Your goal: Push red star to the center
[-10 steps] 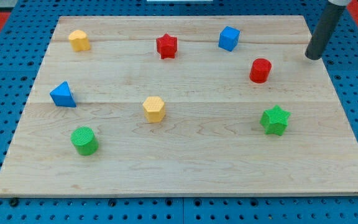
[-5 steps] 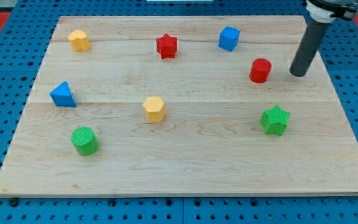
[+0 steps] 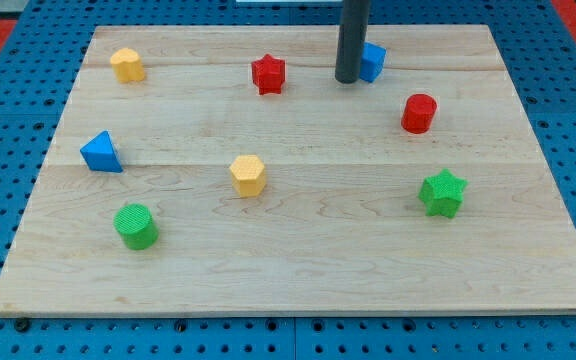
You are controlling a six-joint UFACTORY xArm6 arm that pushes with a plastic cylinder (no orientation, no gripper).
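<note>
The red star point(image 3: 267, 73) lies near the board's top edge, left of the middle. My tip point(image 3: 347, 79) rests on the wooden board point(image 3: 298, 260) to the right of the red star, about a block's width or two away, not touching it. The rod stands just in front of the left side of the blue cube point(image 3: 371, 60) and hides part of it.
A red cylinder point(image 3: 419, 113) is right of the tip. A green star point(image 3: 442, 193) sits lower right. A yellow hexagonal block point(image 3: 249, 175) is near the middle. A blue triangle point(image 3: 101, 153), a green cylinder point(image 3: 135, 226) and a yellow block point(image 3: 126, 64) are on the left.
My tip has moved from the board's right edge leftward and up, past the red cylinder, to beside the blue cube. No block has moved.
</note>
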